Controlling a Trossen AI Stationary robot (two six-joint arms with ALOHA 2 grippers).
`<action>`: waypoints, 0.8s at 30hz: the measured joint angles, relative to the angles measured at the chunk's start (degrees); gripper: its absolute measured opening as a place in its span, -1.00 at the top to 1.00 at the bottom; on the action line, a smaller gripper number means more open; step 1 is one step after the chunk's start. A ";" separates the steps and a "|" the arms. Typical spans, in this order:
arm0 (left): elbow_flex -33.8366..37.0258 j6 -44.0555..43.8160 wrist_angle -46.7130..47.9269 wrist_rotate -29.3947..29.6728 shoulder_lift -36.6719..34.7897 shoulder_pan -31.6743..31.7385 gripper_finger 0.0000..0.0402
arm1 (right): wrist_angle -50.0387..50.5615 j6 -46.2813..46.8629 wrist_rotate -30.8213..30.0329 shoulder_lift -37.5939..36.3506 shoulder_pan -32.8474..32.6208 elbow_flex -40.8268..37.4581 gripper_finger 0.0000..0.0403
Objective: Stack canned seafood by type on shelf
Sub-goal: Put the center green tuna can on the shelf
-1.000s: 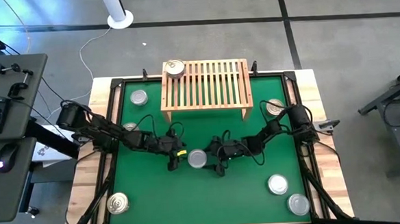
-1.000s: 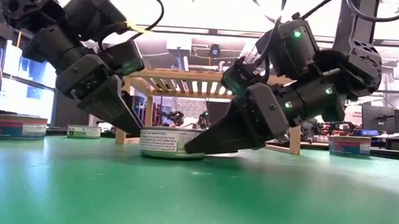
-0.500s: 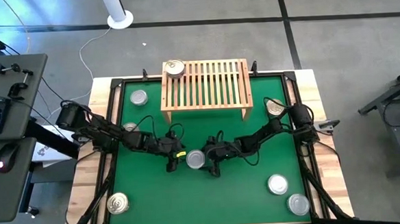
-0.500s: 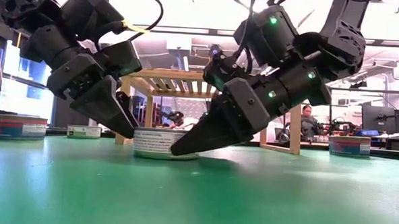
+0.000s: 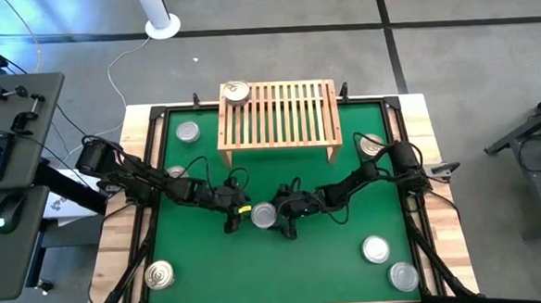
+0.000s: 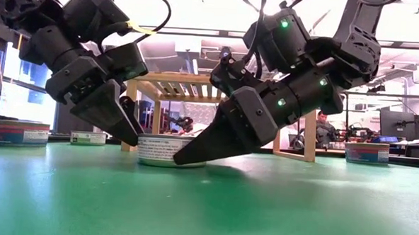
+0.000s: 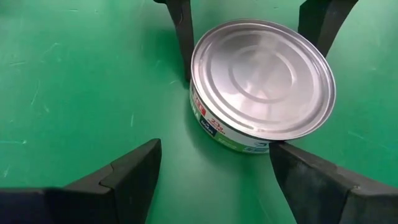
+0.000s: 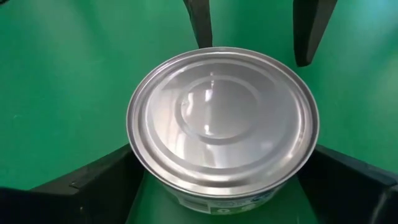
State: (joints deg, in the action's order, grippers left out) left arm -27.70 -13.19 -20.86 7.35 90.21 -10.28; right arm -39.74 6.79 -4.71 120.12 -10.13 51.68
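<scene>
Right end effector (image 5: pixel 278 215) has slid in over the last second, and its spread fingers now straddle the silver-topped tin (image 5: pixel 264 214) mid-desk, without clamping. Left end effector (image 5: pixel 234 216) waits opposite, also spread, fingers beside that tin. By my read the right arm is taking the pick, the lift to the shelf (image 5: pixel 278 114) not yet begun. Count: eight tins, one gold-topped tin (image 5: pixel 236 92) on the shelf corner, seven on the desk (image 5: pixel 202 266).
</scene>
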 joint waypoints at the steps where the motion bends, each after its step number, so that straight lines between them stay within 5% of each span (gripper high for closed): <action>1: 0.00 0.00 0.00 0.00 0.00 0.00 -0.46 | -0.22 -0.26 -0.15 0.02 -0.01 0.00 -0.96; 18: -0.06 0.23 0.62 0.85 -0.01 -0.35 -0.46 | 0.65 0.59 0.66 -0.62 0.33 0.02 -0.96; 24: -0.42 -0.46 0.44 2.49 -0.02 -0.11 -0.46 | 11.37 1.14 0.14 -6.21 0.53 0.26 -0.96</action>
State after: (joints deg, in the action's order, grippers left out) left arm -28.12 -13.65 -20.43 9.85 90.19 -10.40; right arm -28.37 7.92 -4.57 113.91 -9.61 51.94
